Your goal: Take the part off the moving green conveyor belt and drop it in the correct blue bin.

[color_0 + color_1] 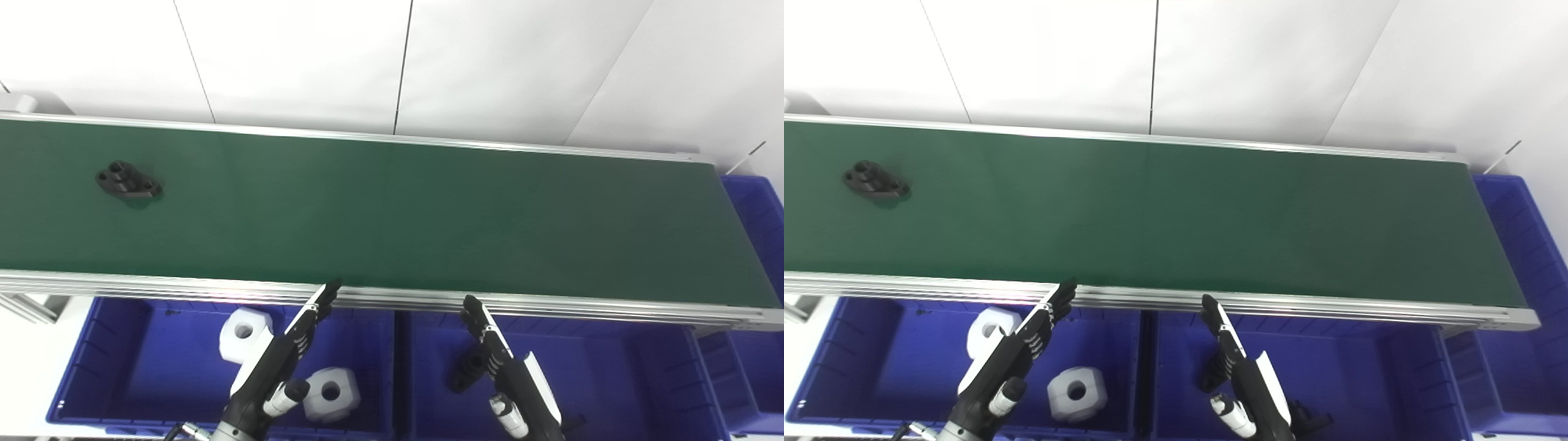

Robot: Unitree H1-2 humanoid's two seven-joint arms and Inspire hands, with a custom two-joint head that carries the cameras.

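Note:
A black flanged part (128, 180) lies on the green conveyor belt (392, 214) at its far left. Both hands hover below the belt's near rail, over the blue bins. My left hand (278, 361) is open, fingers straight and pointing up toward the rail, holding nothing. My right hand (505, 367) is open too, fingers extended, empty. The left blue bin (122, 361) holds two white hexagonal parts (245, 334) (331, 393). The right blue bin (612, 380) holds a black part (464, 370), partly hidden behind my right hand.
A third blue bin (756, 208) stands at the belt's right end. Aluminium rails (551, 306) frame the belt front and back. A white panelled wall rises behind. A grey frame piece (27, 306) sits at the lower left.

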